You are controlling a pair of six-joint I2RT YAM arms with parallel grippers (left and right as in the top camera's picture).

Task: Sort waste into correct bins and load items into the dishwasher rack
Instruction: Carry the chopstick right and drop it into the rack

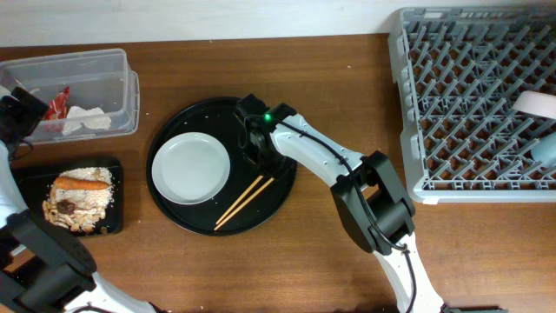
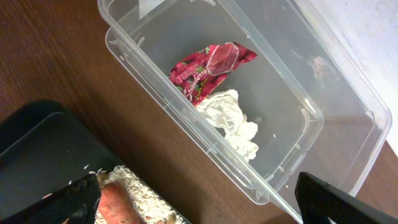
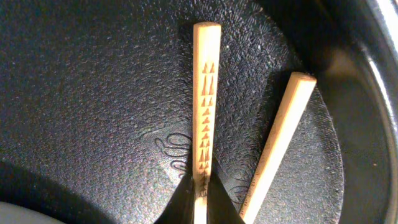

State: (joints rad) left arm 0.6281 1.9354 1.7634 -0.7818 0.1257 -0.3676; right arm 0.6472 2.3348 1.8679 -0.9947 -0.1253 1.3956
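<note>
A pair of wooden chopsticks (image 1: 245,200) lies on the round black tray (image 1: 269,209), beside the white plate (image 1: 191,168). My right gripper (image 3: 200,186) is shut on one chopstick (image 3: 206,93). The other chopstick (image 3: 280,137) lies loose just to its right. My left gripper (image 2: 199,202) hangs open and holds nothing, over the gap between the clear tub (image 2: 155,93) and the shallow black tray (image 2: 37,149). The tub holds a red wrapper (image 2: 208,65) and a crumpled tissue (image 2: 233,121). Rice (image 2: 143,193) and a carrot (image 2: 115,202) lie in the black tray.
The grey dishwasher rack (image 1: 469,104) fills the right side of the table. A white bowl (image 1: 534,104) and a light-blue cup (image 1: 546,149) sit at its right edge. Brown tabletop shows between the round tray and the rack.
</note>
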